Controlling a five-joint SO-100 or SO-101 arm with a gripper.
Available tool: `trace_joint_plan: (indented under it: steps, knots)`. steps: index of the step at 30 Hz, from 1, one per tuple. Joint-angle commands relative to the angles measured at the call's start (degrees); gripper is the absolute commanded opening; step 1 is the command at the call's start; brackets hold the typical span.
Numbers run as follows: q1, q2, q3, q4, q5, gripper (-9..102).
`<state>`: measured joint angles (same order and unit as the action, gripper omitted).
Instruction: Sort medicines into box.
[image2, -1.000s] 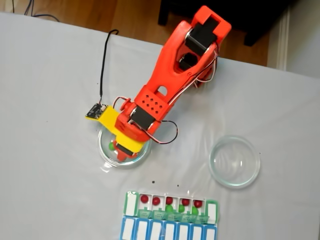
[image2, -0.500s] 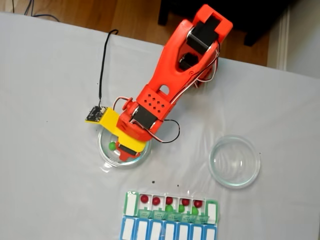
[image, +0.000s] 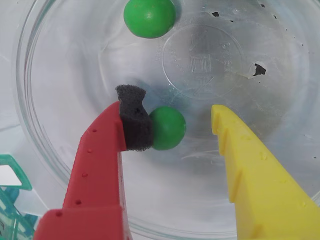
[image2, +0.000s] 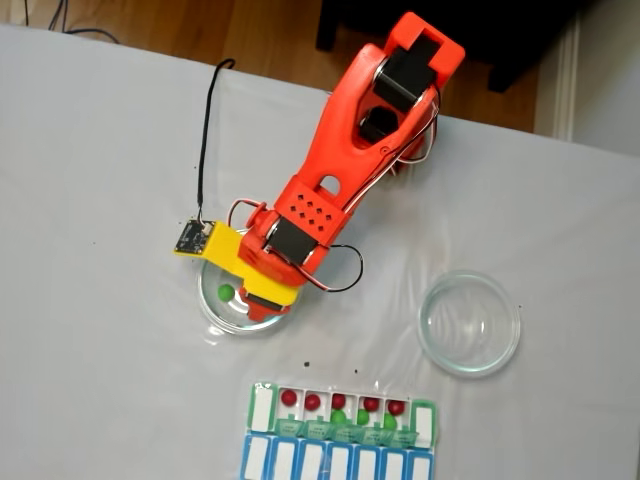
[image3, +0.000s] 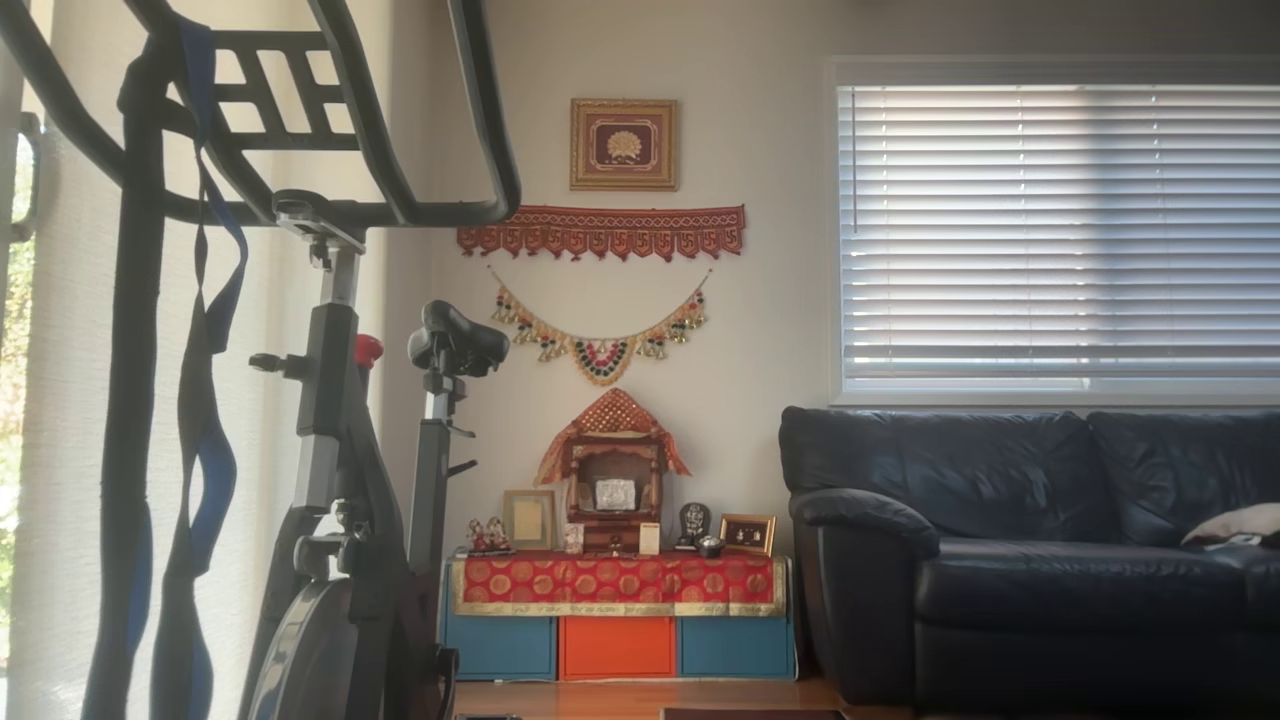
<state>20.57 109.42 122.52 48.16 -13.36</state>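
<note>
Wrist view: tool (image: 175, 120) spread, foam pad touching green pill (image: 167, 128).

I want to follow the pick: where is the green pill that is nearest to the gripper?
In the wrist view, the green pill lies inside the glass dish, touching the foam pad of the red finger; the yellow finger stands apart on its right.

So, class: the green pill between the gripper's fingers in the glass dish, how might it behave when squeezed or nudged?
The green pill looks round and smooth, so it probably rolls on the glass dish. Only the foam pad touches it; the open gripper closing unevenly could squirt it sideways. It likely weighs little.
</note>
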Motion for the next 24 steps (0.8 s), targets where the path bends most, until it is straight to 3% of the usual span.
trace_joint_plan:
  steps: [1, 15, 24]
  knots:
    - [-2.4, 0.0, -6.0, 0.2, -1.1, 23]
    - [-4.7, -12.4, -18.1, 14.9, -11.5, 30]
    - [-6.7, -2.4, -12.9, 17.4, -11.0, 30]
